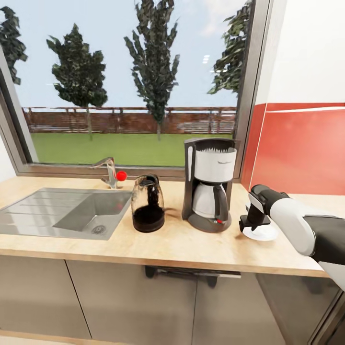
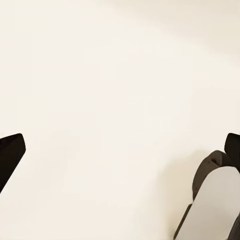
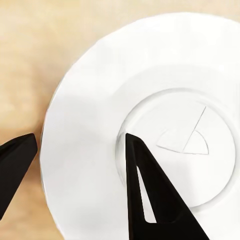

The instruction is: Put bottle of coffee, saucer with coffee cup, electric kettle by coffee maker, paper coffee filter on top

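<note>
No text, brand, number or sign can be read in any of the views. The coffee maker has a white upper body that carries no legible label, and a small red mark near its base is too small to make out. The saucer bears only a faint raised shape at its centre, not lettering.

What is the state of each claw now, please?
Left claw: open, holding nothing.
Right claw: open, one finger over the saucer, one outside its rim; grip cannot be told.
</note>
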### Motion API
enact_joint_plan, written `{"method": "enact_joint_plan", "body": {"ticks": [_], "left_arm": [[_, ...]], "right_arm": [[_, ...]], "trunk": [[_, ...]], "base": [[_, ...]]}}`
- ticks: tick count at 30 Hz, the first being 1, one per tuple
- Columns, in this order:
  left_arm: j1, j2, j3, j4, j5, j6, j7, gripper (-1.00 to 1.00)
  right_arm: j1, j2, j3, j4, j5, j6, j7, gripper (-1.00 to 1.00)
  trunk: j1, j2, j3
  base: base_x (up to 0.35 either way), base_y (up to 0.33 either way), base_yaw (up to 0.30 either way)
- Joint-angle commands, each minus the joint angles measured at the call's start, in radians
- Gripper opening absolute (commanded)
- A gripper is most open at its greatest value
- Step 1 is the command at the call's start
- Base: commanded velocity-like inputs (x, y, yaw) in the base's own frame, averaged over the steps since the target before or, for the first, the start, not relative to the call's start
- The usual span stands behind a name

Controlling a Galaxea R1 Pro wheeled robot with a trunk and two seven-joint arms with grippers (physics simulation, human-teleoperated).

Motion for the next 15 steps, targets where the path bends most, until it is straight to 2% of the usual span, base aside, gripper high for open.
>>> {"method": "enact_joint_plan", "body": {"ticks": [1, 15], "left_arm": [[-0.001, 0.0, -0.002, 0.001, 0.006, -0.003, -0.003, 1.0], [-0.001, 0.0, -0.002, 0.001, 0.006, -0.003, -0.003, 1.0]], "right_arm": [[-0.001, 0.0, 0.003, 0.002, 0.01, 0.0, 0.01, -1.0], [-0.001, 0.0, 0.003, 0.002, 0.011, 0.0, 0.01, -1.0]], "trunk": [[0.0, -0.001, -0.001], [0.046, -0.085, -0.039]], "base": [[0.0, 0.0, 0.0], [0.0, 0.0, 0.0]]}}
